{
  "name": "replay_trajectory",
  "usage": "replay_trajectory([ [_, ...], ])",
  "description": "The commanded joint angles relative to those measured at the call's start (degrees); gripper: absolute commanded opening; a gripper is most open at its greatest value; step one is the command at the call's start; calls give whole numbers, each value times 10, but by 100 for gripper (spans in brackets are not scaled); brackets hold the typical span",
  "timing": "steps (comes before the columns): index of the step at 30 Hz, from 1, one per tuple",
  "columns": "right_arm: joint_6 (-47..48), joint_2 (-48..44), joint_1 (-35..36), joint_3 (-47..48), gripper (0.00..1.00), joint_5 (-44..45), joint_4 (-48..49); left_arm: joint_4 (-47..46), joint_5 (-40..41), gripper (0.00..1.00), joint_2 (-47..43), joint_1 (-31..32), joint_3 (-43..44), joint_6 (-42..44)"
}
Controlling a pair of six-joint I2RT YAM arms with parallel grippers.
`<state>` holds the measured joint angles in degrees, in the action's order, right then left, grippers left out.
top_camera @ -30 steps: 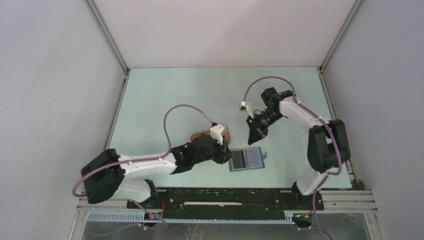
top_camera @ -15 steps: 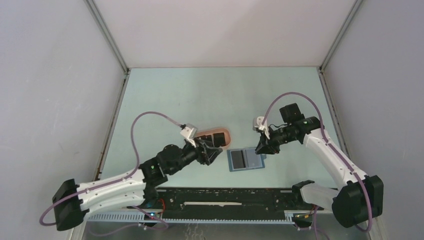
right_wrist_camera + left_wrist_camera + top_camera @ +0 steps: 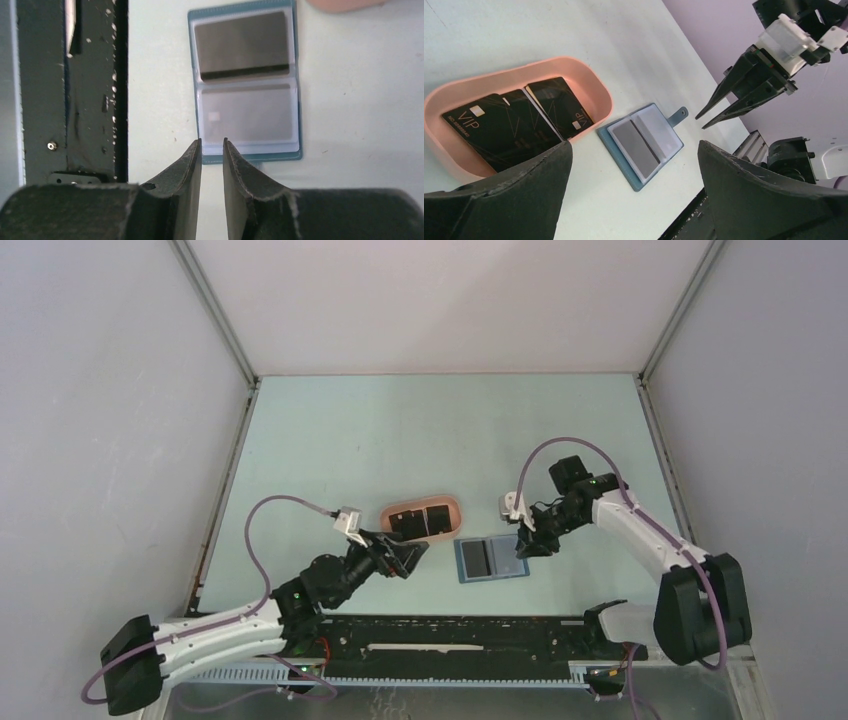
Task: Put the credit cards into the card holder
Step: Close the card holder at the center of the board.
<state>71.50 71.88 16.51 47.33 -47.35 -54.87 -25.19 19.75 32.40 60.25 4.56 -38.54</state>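
Back come my left fingers (image 3: 499, 205) from the pink tray (image 3: 599, 92), spread wide, empty. My right fingers (image 3: 187, 170) have dropped to the card holder (image 3: 245, 85), narrow gap, gripping nothing. It lies open on the desk (image 3: 350, 440) beside the tray; three black credit cards (image 3: 509, 127) sit in the tray.

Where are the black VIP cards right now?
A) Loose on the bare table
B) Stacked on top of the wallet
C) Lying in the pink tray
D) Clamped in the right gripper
C: the left wrist view shows the cards lying flat inside the tray, next to the open wallet, with neither arm holding one.
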Motion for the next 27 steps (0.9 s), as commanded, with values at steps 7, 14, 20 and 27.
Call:
replay_trajectory([
  [7,-56,95,53,0,29,127,80,-127,-53,100,143,0,5,-57],
  [14,-80,146,61,7,25,163,89,-148,-70,92,256,0,27,-114],
  [20,-96,204,72,18,18,207,83,-146,-83,90,311,0,37,-166],
  [27,-107,209,89,22,16,232,85,-143,-124,87,403,-1,82,-242],
])
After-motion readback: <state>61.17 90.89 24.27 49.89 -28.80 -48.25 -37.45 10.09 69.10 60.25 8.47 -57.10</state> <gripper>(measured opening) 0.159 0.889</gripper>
